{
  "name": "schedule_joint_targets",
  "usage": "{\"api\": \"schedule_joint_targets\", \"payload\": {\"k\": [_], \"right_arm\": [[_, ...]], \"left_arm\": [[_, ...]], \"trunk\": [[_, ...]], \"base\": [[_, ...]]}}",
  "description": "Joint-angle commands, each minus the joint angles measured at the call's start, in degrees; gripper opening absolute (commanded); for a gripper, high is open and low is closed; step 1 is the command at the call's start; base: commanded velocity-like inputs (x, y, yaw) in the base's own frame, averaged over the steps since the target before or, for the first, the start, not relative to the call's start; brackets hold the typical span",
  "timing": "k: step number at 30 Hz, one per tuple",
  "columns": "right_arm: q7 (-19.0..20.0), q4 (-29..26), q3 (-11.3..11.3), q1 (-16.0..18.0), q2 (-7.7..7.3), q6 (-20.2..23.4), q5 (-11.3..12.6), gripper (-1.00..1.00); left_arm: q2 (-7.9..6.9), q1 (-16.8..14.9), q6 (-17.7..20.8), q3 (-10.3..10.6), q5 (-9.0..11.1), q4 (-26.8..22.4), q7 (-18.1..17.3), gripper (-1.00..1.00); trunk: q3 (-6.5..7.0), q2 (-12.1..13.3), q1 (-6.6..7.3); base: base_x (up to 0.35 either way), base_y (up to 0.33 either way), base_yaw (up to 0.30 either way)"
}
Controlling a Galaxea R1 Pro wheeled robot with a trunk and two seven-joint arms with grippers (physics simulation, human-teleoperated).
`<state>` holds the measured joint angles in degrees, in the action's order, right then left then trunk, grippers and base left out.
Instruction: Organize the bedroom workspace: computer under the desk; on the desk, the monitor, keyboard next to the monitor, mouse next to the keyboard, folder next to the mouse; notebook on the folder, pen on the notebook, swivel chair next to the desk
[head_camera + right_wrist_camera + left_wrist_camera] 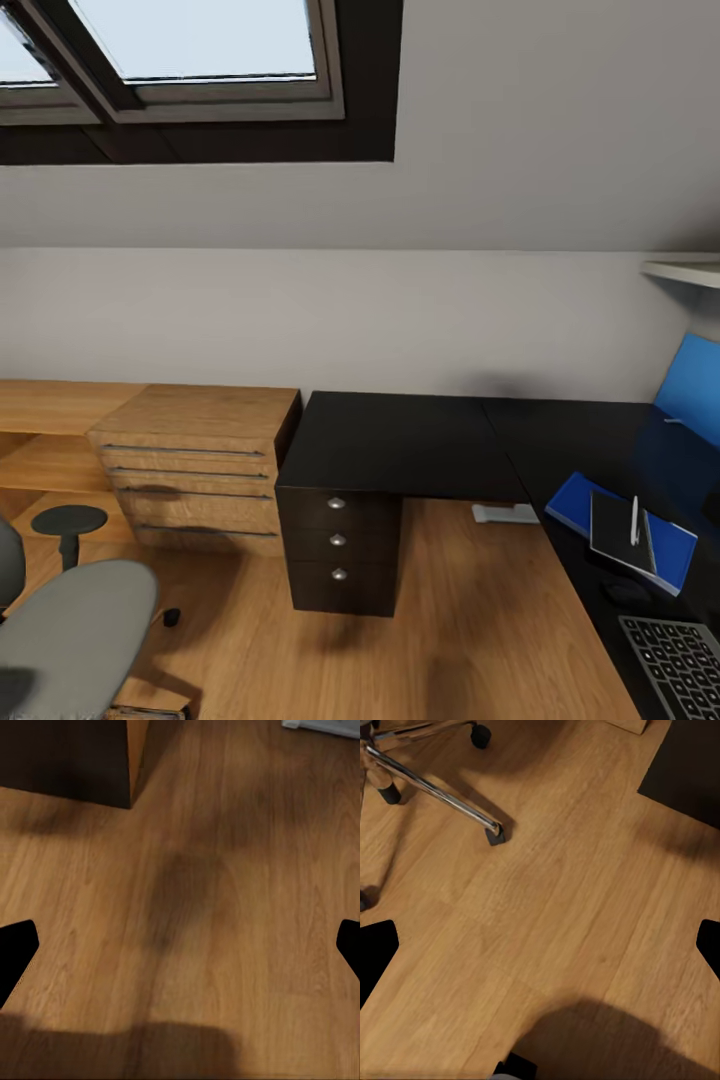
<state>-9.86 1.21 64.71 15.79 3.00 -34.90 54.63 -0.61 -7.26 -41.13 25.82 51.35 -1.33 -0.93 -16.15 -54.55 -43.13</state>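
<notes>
Black desk [400,440] surface holds the blue folder [575,497] at right, notebook [615,528] stacked on it, pen [634,520] on the notebook. Mouse [626,592] sits between folder and keyboard [680,662]. Grey swivel chair [70,640] stands apart at lower left, by the wooden dresser [195,470]. My left jaws [540,945] and right jaws [180,945] are both spread wide over bare wood floor [225,945], holding nothing.

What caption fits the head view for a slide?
Pen on notebook on folder on black desk; swivel chair stands apart.
</notes>
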Motion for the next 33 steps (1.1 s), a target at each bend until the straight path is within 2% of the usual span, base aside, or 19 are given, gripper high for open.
{"api": "schedule_joint_targets", "payload": {"k": [1, 7, 11, 17, 27, 33], "right_arm": [[-0.36, 0.13, 0.40, -0.16, 0.08, -0.16, 0.02, 1.00], [-0.37, 0.11, 0.27, -0.44, -0.05, -0.30, 0.26, 1.00], [-0.42, 0.11, 0.31, -0.48, 0.03, -0.34, 2.68, 1.00], [-0.43, 0.11, 0.34, -0.49, 0.15, -0.35, 5.16, 1.00], [-0.43, 0.09, 0.51, -0.49, 0.42, -0.20, 5.69, 1.00], [-0.54, -0.01, 0.82, -0.49, 0.47, -0.28, 5.24, 1.00]], "left_arm": [[-0.01, -0.03, 0.19, 0.48, 0.59, 0.01, -0.12, 1.00], [-0.11, -0.03, 2.12, 0.46, 0.59, 0.01, -0.73, 1.00], [-0.25, -0.03, 3.91, 0.41, 0.59, -0.01, -1.11, 1.00], [-0.10, -0.03, 4.53, 0.51, 0.52, -0.06, -1.24, 1.00], [0.04, -0.03, 4.89, 0.59, 0.50, -0.05, -4.37, 1.00], [0.09, -0.03, 4.96, 0.61, 0.50, -0.07, -4.54, 1.00]], "trunk": [[-0.01, -0.05, -0.01], [0.39, -0.05, -0.01], [0.71, -0.05, -0.01], [1.24, -0.05, -0.01], [2.17, -0.05, -0.01], [2.72, -0.05, -0.01]], "base": [[0.000, 0.000, 0.181], [0.000, 0.000, 0.168], [0.000, 0.000, 0.088], [0.000, 0.000, 0.020], [0.000, 0.000, 0.002], [0.000, 0.000, 0.005]]}}
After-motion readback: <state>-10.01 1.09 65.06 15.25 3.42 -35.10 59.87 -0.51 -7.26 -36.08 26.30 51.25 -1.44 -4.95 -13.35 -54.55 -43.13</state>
